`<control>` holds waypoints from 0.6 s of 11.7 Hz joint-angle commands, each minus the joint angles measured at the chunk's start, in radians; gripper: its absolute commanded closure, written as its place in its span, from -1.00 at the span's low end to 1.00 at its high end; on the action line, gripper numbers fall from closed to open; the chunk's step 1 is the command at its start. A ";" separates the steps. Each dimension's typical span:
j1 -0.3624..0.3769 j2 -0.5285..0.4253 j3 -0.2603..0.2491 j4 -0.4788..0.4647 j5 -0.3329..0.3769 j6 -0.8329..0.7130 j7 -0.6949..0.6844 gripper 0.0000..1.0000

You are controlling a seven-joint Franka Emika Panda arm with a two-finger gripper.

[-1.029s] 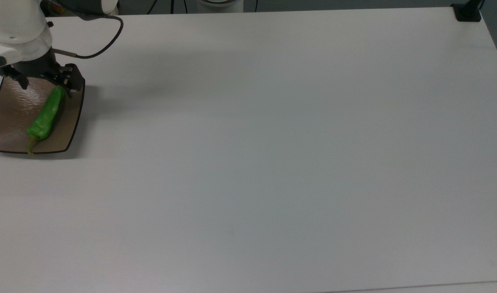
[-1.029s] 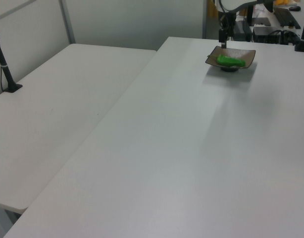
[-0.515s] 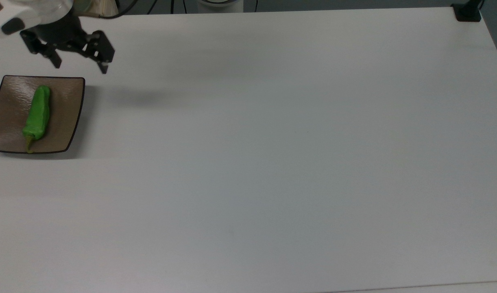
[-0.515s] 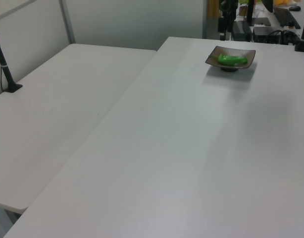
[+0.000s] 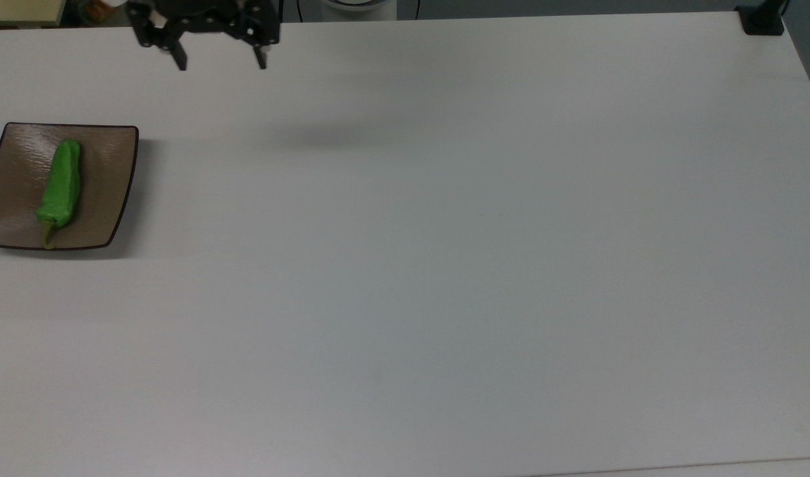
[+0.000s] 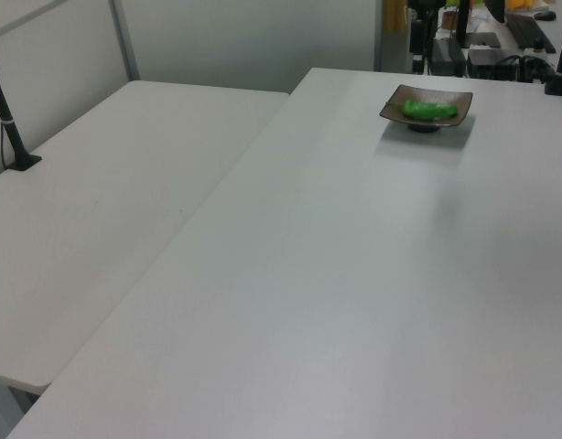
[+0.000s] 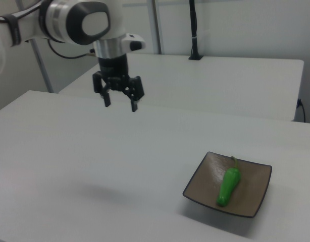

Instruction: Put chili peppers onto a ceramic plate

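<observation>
Chili pepper [image 5: 61,185] on plate [image 5: 107,199], hand [image 5: 221,65] well apart, open

The chili pepper [image 6: 430,111] lies on the ceramic plate [image 6: 456,99] (near the white table's [image 6: 354,274] far end).

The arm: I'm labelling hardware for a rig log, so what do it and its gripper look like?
The arm is glossy white with rounded joints, a dark grey oval cap and a black band. A black cable trails behind. The gripper is black with two slim fingers.

The gripper [image 5: 221,65] [image 7: 120,106] hangs high above the table [image 7: 69,166], pointing straight down. Its two black fingers [image 7: 107,101] are spread apart, holding nothing.
</observation>
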 commanded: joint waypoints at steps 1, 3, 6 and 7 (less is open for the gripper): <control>0.064 -0.098 0.004 -0.137 0.014 0.020 0.051 -1.00; 0.094 -0.161 -0.004 -0.246 0.011 0.160 0.054 -1.00; 0.171 -0.187 -0.071 -0.297 0.003 0.211 0.055 -1.00; 0.189 -0.187 -0.084 -0.297 0.003 0.211 0.068 -1.00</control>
